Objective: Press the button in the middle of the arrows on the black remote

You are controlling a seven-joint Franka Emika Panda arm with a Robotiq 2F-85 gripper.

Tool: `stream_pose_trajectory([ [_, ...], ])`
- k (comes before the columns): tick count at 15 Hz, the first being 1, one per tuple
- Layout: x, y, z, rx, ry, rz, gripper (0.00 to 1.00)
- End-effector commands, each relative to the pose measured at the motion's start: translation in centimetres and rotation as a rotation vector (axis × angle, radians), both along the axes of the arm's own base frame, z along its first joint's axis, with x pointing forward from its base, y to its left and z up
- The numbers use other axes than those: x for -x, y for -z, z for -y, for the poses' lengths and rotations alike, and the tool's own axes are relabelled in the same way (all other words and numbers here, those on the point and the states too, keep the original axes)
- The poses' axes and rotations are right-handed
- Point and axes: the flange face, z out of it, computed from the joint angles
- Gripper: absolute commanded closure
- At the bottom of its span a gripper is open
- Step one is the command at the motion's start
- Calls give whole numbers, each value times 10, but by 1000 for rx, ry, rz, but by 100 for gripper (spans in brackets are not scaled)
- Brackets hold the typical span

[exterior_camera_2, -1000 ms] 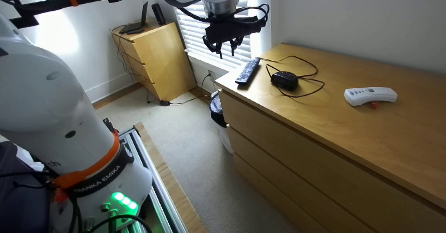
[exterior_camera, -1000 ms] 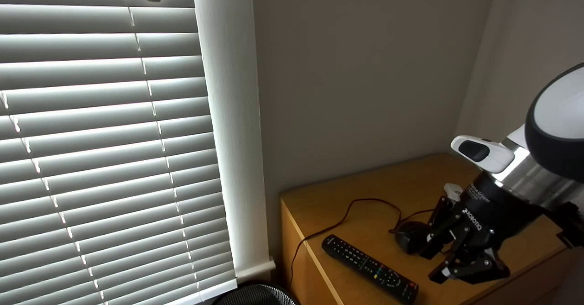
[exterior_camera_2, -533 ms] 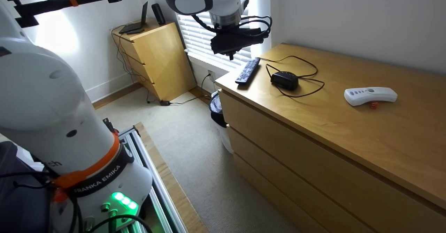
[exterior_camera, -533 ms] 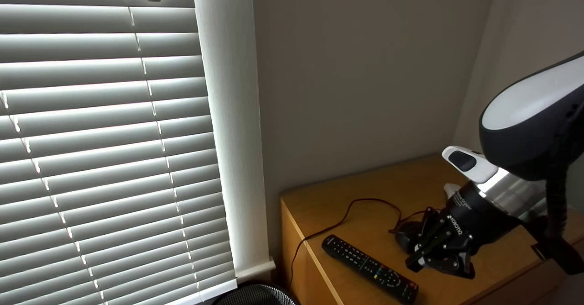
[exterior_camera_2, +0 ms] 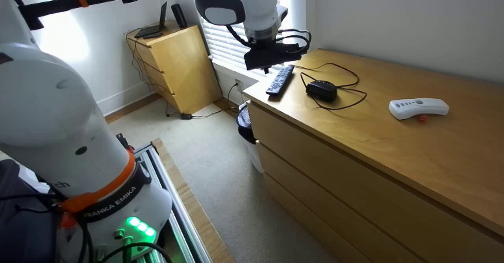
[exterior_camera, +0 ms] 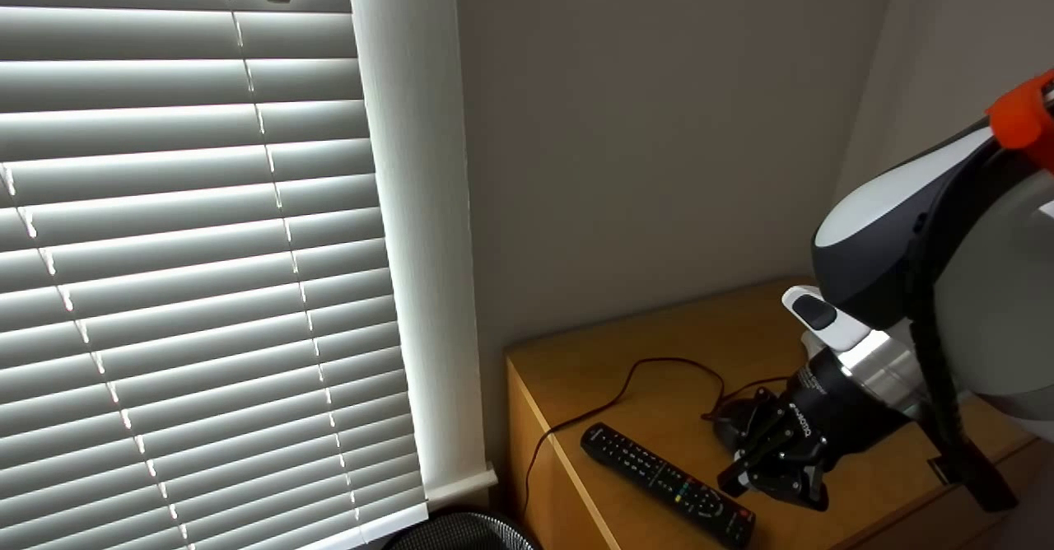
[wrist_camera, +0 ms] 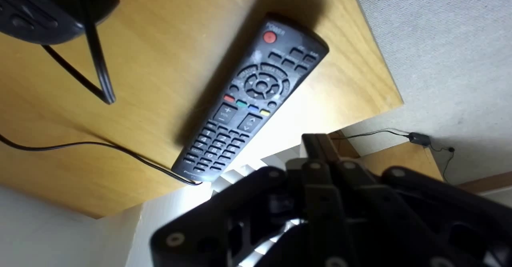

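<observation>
With the fingers point(wrist_camera: 310, 149) together and empty, alignment appears to be the step in hand: the black TV remote point(wrist_camera: 250, 99) lies apart, below and beside them on the tabletop point(wrist_camera: 160, 79); next, centre the fingers over the round button point(wrist_camera: 261, 85) inside the arrow ring point(wrist_camera: 256, 94), then press.

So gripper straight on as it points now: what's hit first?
Likely the black remote, though depth is unclear; the gripper could just miss it and land on the dresser top alongside.
</observation>
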Motion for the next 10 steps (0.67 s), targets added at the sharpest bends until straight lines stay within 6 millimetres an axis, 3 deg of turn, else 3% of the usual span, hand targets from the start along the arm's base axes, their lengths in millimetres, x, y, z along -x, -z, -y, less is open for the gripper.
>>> stream_pose_trajectory([
  [1, -4, 15, 0, 23, 0, 24, 100],
  [7, -6, 29, 0, 26, 5, 28, 100],
  [10, -6, 25, -1, 1, 15, -3, 99],
])
